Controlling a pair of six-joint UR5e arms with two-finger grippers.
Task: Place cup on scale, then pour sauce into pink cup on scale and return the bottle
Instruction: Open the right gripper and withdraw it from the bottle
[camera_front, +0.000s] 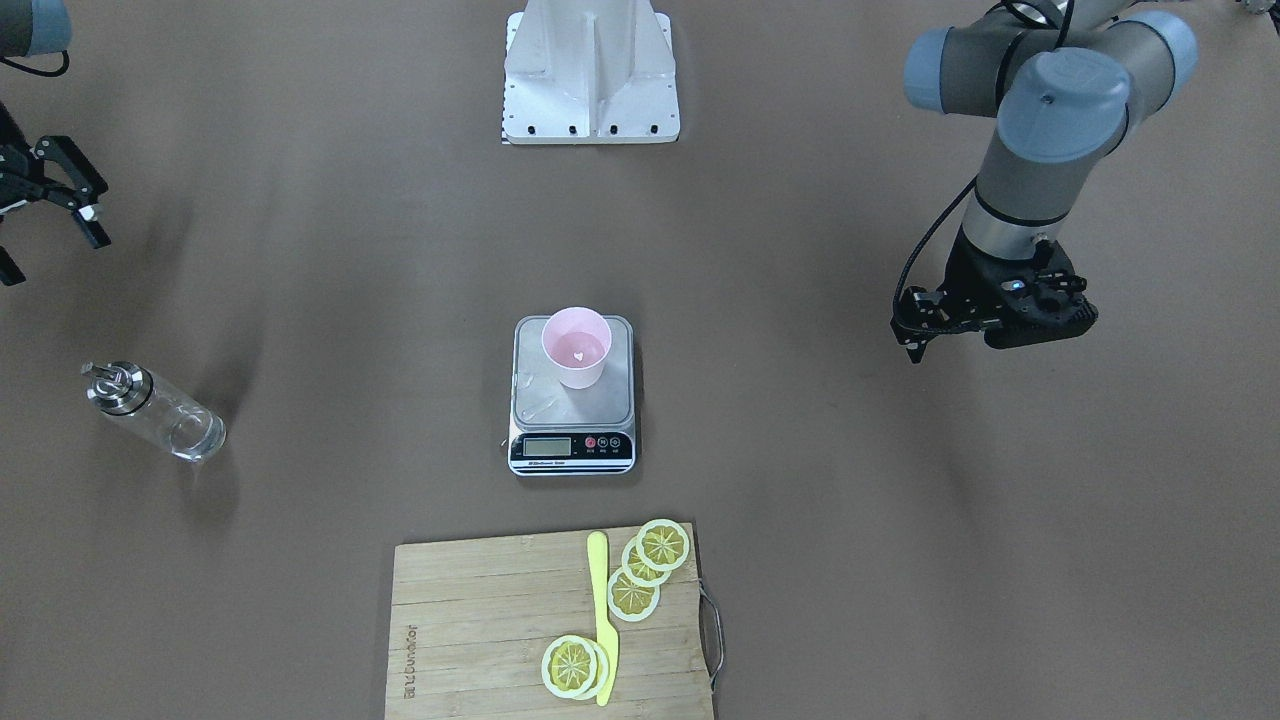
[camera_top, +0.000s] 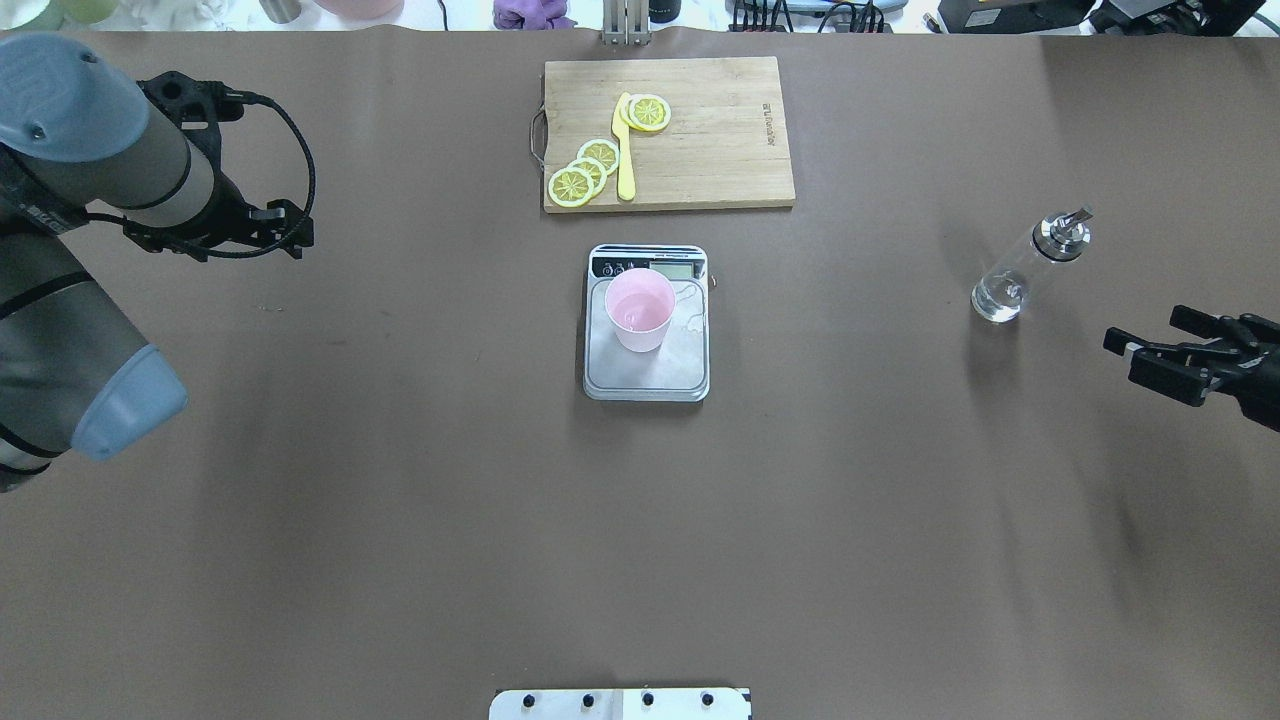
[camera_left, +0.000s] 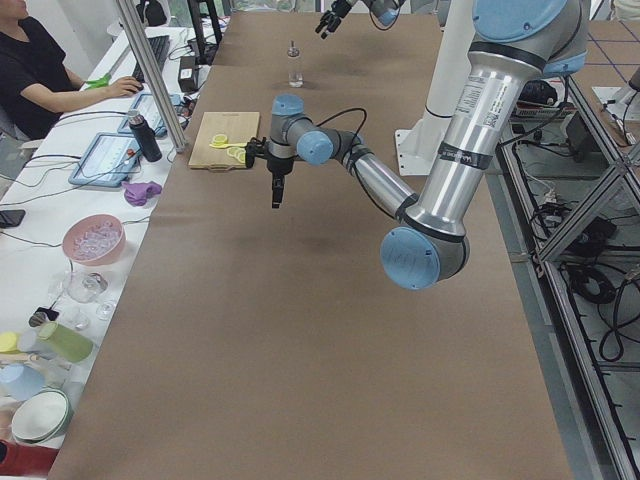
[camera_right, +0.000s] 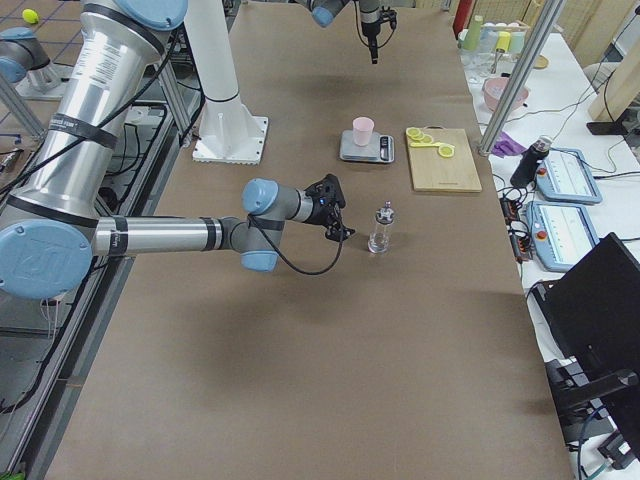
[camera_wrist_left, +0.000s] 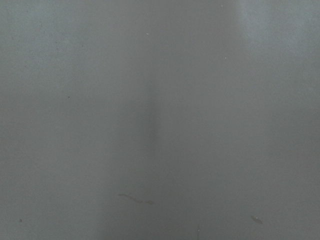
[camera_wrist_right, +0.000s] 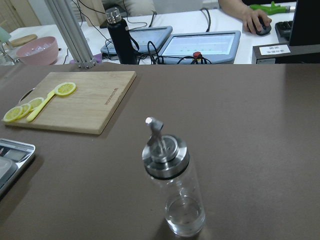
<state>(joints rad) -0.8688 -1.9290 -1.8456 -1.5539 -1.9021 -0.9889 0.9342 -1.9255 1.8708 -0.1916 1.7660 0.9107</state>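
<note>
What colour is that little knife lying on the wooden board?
The knife is bright yellow, seen best in the exterior front-facing view.

Cup: pale pink, plain. Scale: silver platform, black front strip, grey LCD, red and dark round buttons. Bottle: clear glass, shiny silver cap, black collar. Table: flat brown. Cutting board: light wood grain. Lemon slices: yellow, whitish rims. Knife: yellow-green. Left arm: grey tubes, blue joint caps.
</note>
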